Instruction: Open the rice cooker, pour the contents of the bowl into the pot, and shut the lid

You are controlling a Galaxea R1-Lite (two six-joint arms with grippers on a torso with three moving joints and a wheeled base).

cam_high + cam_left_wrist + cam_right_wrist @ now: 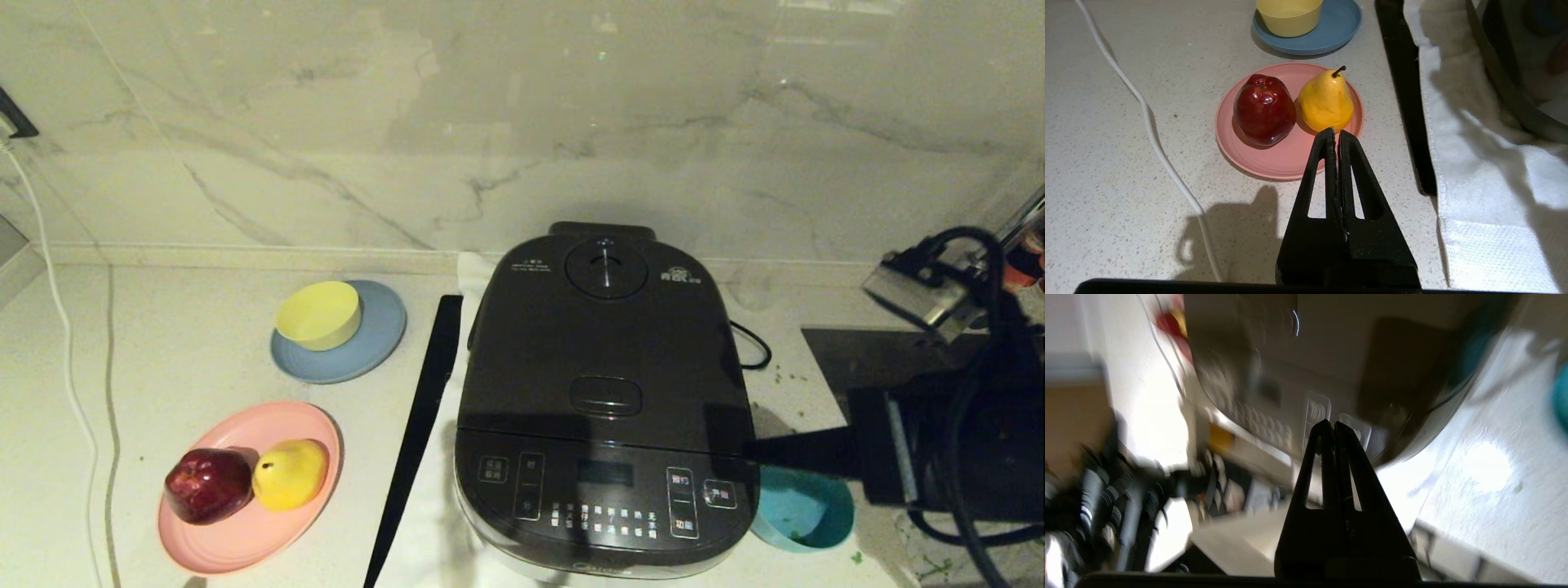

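1. Lid (pixel 602 343) is down on the cooker (pixel 604 408); your right gripper (pixel 755 451), pinched empty, sits at its 4 o'clock.
2. Bowl (pixel 804 510) lies just under that arm; swinging low may tip it.
3. Left gripper (pixel 1336 132) also pinched, empty.

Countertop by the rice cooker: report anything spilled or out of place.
Green bits lie scattered on the countertop to the right of the rice cooker, with more near the teal bowl. They look like spilled contents. Nothing else stands out.
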